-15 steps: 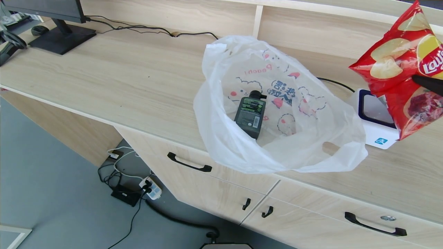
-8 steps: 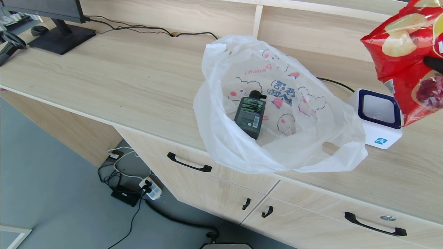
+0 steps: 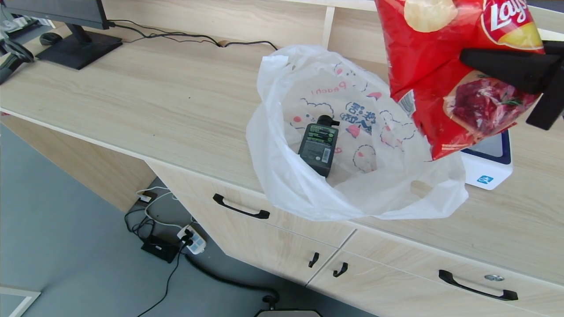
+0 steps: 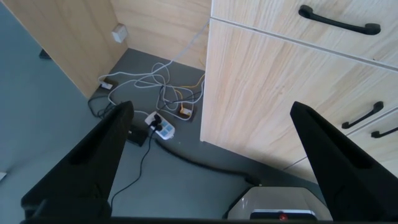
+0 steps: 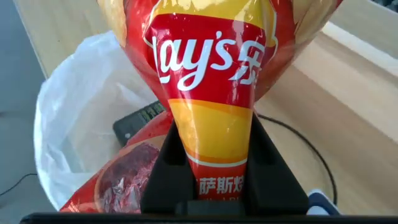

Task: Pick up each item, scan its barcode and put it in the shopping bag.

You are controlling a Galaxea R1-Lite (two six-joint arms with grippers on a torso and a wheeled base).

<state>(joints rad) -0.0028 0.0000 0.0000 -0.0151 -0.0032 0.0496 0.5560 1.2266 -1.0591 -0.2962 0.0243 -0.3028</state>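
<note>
My left fingers [image 4: 93, 168] hang spread apart, holding nothing, low beside the drawers [image 4: 280, 81]. On the desk [image 3: 132, 101] the bag [image 3: 273, 185] slumps open. It is thin, milky film with limp walls, and a dark, flat-sided bottle [image 3: 318, 147] lies inside. Further right, my right fingers [image 3: 506, 66] are clamped across the chips [image 3: 436, 88], a puffy, slick foil pack held in the air over the bag's right rim. The boxy white scanner [image 3: 489, 174] sits just beside the bag. I judge the risk lies in the drop — the pack's low corner could snag that floppy rim and fold the mouth shut, or the glossy foil could slide out of my pinch early.
</note>
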